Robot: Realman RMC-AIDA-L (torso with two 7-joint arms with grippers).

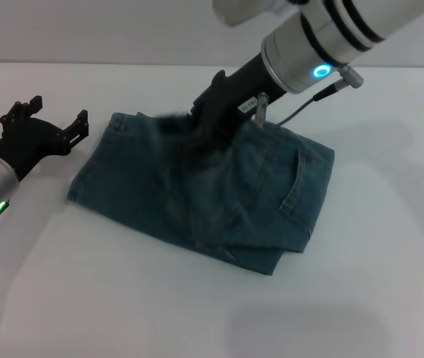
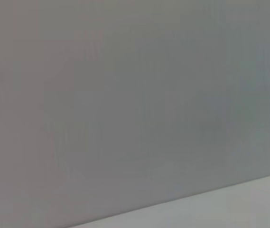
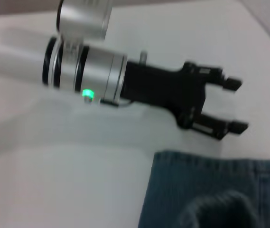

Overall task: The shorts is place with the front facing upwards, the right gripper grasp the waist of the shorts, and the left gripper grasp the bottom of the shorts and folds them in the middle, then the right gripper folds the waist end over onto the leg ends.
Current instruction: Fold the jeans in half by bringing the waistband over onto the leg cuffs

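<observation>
The shorts (image 1: 219, 190) lay folded near the middle of the tabletop (image 1: 390, 298). Your right hand (image 1: 210, 123) was on their far edge; it held the denim between its fingers. Your left hand (image 1: 48, 119) waited just beside their left edge, fingers (image 3: 232, 126) spread, empty.

Your black two-fingered left gripper (image 1: 51, 112) on its silver wrist with the green light, parked low at the left, fingers (image 3: 232, 126) spread apart, holding nothing — your black right gripper (image 1: 210, 123) reaching down from upper right, tip blurred.
</observation>
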